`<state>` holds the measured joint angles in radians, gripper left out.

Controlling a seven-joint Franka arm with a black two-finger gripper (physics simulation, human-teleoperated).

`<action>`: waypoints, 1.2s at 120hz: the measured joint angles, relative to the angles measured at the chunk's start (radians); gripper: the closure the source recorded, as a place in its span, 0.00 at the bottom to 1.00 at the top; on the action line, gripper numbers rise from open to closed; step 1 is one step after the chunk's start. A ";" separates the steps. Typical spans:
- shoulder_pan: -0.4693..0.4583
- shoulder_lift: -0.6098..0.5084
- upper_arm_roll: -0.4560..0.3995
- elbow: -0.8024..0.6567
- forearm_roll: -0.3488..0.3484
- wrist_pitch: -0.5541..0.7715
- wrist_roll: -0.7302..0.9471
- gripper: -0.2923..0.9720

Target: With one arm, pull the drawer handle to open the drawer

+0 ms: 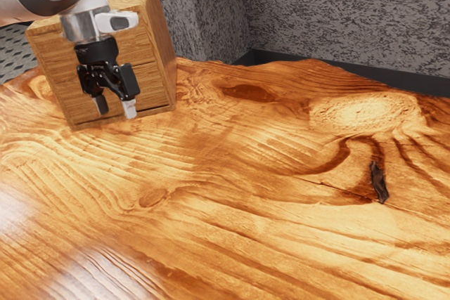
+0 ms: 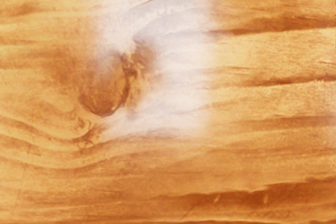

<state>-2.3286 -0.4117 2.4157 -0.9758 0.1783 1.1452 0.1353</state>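
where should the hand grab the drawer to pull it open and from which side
Take the handle on the drawer front, coming from the seamed face of the cabinet that faces the table. The hand hangs before that face, fingers apart and pointing down, covering the handle, so its shape is unclear. Likely pull straight away from the cabinet.

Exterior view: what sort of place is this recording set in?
Probably a bare simulated test room, not a home: a broad glossy orange-brown wooden tabletop, rough grey speckled walls meeting in a corner, and one small light-wood drawer cabinet standing on the table.
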 joint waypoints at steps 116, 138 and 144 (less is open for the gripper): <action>-0.014 -0.148 0.099 0.061 0.460 0.692 0.370 0.23; -0.013 -0.278 0.171 0.080 0.489 0.971 0.529 0.23; -0.013 -0.299 0.174 0.094 0.491 1.026 0.567 0.23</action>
<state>-2.3414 -0.7109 2.5894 -0.8817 0.6697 2.1713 0.7024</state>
